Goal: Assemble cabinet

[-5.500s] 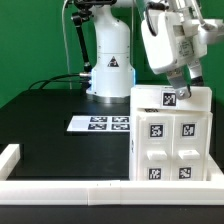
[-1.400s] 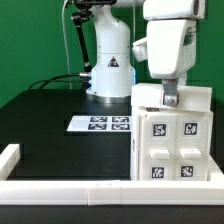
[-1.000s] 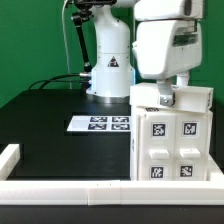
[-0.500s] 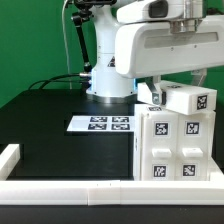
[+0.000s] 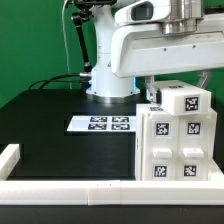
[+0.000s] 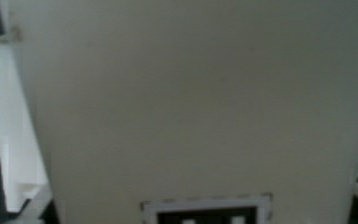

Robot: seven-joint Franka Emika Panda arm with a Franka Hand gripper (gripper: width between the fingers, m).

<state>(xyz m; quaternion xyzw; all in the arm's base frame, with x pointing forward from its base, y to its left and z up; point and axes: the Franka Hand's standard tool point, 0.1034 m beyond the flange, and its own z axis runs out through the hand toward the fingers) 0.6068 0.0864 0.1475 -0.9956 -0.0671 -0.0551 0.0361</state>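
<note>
my hand point(image 5: 165, 92) sits right at the top of the upright cabinet point(image 5: 175, 145), directly above it, fingers spread well apart, gripping a white block.

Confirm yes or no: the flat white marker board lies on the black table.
Yes, the flat white marker board lies on the black table.

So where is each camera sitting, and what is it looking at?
Exterior view: off the arm, level with the table, facing the robot's base; it sees the marker board, the cabinet and the arm's wrist above it, with the gripper gripping a white block on the cabinet's top.
Wrist view: on the wrist, very close to a white cabinet face that fills the picture; dark edges may be fingers, but it is unclear.
Both views share the cabinet.
</note>
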